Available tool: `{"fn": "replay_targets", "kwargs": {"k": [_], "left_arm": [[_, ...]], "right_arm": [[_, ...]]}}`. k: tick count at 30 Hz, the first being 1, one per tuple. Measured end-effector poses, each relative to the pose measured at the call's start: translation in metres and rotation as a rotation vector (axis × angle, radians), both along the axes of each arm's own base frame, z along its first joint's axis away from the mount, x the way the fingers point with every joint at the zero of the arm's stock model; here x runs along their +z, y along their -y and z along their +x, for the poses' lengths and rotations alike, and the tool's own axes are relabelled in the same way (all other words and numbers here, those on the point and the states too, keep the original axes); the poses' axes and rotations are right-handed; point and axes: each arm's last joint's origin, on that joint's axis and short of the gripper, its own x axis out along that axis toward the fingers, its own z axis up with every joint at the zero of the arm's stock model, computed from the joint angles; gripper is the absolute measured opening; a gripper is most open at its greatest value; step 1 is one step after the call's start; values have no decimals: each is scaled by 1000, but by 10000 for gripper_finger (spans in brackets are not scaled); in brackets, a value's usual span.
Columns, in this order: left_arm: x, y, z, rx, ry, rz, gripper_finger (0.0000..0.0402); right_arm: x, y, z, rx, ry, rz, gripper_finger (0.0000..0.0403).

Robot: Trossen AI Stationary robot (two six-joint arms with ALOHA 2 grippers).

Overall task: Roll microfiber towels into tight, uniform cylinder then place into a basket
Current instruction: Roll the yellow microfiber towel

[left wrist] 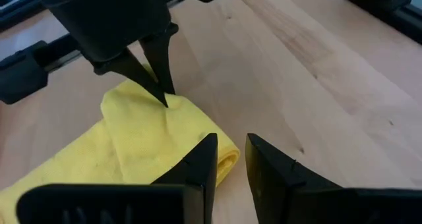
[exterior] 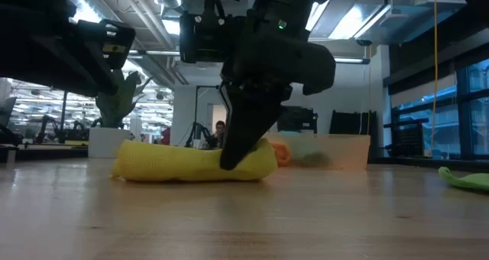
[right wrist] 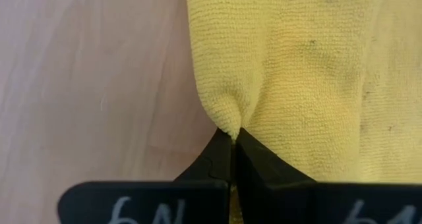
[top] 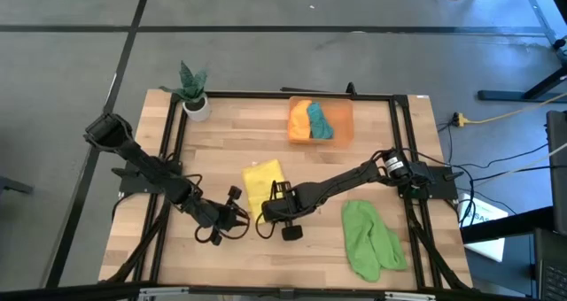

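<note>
The yellow towel (top: 264, 187) lies on the wooden table (top: 221, 142) as a loose, partly rolled bundle; in the low view it (exterior: 183, 162) reads as a long, low, lumpy roll, thicker and rounder at the end under the right gripper (exterior: 229, 164) and tapering to a flattened corner at the far end. Its nap is fine and looped, with a few dark specks on the surface, seen close in the right wrist view (right wrist: 310, 72). The right gripper (right wrist: 231, 140) has its fingers pressed together on a small puckered fold at the towel's edge, so the cloth rises to a little peak just ahead of the tips and spreads wide beyond them. From the left wrist view that same gripper (left wrist: 163, 95) comes down point-first onto the top of the roll (left wrist: 151, 145), whose layered spiral end faces the left gripper (left wrist: 231, 159). The left gripper's fingers stand slightly apart with nothing between them, just beside that rolled end. In the high view the left gripper (top: 241, 218) sits close to the right gripper (top: 268, 212), with the yellow towel stretching away from both. Farther beyond the right gripper, the orange basket (top: 344, 124) holds the orange towel (top: 300, 119) and the teal towel (top: 319, 121) side by side. The light green towel (top: 370, 239) lies crumpled, well off to the side of the right arm.
</note>
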Motion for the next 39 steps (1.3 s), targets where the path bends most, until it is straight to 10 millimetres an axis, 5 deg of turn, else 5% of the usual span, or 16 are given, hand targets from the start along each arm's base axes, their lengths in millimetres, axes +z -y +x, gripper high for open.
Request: {"fn": "replay_targets", "kwargs": {"k": [20,28,39], "left_arm": [[-8,-8,9,2,-22,41,107],[-25,-7,11,26,-75,106,107],[-23,-8,11,37,-32,200,107]], "right_arm": [[3,21,10,-61,37,55,8],[8,29,11,-75,19,160,7],[22,53,12,-72,-20,408,6]]}}
